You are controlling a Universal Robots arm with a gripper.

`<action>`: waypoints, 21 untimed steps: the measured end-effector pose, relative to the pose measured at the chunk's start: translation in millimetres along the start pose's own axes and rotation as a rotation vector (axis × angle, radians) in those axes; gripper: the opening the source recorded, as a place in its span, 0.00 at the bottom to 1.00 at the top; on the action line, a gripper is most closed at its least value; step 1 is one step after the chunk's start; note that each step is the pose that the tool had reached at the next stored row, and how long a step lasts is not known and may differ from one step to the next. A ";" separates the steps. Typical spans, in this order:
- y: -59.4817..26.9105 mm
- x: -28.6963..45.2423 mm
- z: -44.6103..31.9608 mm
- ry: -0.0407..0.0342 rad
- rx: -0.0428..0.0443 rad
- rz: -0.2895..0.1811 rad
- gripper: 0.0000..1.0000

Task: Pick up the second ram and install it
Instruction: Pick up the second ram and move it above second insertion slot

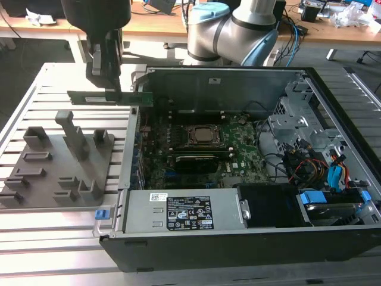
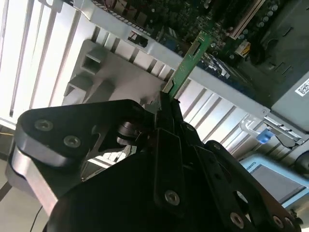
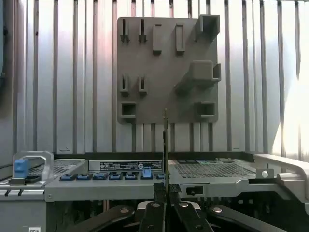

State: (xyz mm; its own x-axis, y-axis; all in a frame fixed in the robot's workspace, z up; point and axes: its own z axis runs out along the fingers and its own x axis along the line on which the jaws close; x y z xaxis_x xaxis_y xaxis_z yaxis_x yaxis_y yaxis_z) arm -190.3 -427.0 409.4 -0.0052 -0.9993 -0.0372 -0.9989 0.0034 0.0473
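The second ram (image 1: 138, 97) is up in the air, lying level and pinched near its middle by the gripper (image 1: 112, 89), whose fingers are clenched on it. Nearest, at the exterior view's left, the grey holder plate (image 1: 59, 161) sits on the slatted table (image 1: 59, 226). The stick hangs above the plate's far edge, clear of it, with one end reaching just over the left wall of the open computer case (image 1: 226, 71).

I'd judge the pick-up finished and the carry to the board under way, with the install not yet made. Seating it calls for bringing the stick over the motherboard (image 1: 244, 149), squaring its long edge to a free slot and pressing straight down.

Further in, beside the processor socket, another stick, a black one, is already seated. The fingers cover the stick's middle. In the first wrist view it shows edge-on as a thin line (image 3: 165, 140), and in the second wrist view only the green end (image 2: 189, 60) pokes past the fingers. At the back, the robot arm (image 1: 238, 30) is cut off by the frame.
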 end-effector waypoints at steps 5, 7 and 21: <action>-36.0 -0.9 10.6 0.0004 -0.0076 -0.002 0.13; -39.9 -0.9 11.9 0.0013 -0.0085 -0.020 0.13; -119.2 -3.9 14.8 -0.0315 -0.0123 -0.081 0.13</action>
State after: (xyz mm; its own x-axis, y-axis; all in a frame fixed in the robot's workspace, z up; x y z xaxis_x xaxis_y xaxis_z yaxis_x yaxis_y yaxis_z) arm -71.9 -423.0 389.2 0.0735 -0.9946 -0.0728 -0.9955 -0.0776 0.0551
